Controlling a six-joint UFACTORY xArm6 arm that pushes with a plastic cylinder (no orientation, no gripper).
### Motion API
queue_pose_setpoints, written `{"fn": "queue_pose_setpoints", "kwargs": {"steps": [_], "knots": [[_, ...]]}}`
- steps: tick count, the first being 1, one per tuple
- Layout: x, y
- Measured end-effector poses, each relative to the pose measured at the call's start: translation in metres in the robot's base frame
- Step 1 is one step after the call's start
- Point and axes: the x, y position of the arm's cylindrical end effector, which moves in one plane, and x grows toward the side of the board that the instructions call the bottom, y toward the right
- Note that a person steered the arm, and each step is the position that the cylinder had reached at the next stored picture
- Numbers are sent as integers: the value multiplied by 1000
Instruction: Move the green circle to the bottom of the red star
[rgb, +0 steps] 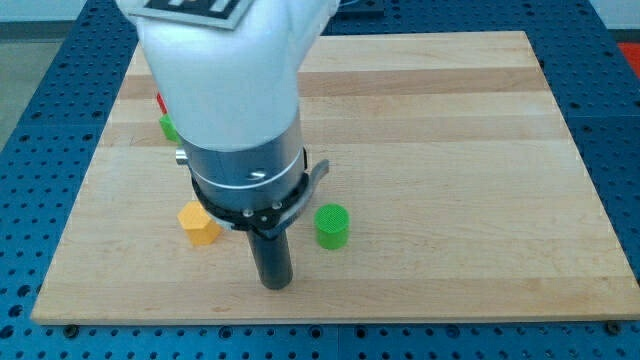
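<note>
The green circle (332, 226) is a short green cylinder on the wooden board (450, 150), low and near the middle. My tip (274, 284) is on the board just left of it and slightly lower, a small gap apart. A red sliver (160, 102) shows at the arm's left edge, in the upper left; its shape is hidden by the arm. A second green block (168, 127) peeks out just below that red sliver, mostly hidden.
An orange block (198, 224) lies left of my tip. The big white and grey arm body (235, 100) covers the board's upper left. A blue perforated table (40, 200) surrounds the board.
</note>
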Motion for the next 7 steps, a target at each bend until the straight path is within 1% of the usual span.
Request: {"fn": "queue_pose_setpoints", "kwargs": {"steps": [1,2,3,4,5,6,7], "knots": [[-25,45],[-61,101],[-93,116],[-81,116],[-74,138],[-112,107],[-156,46]]}}
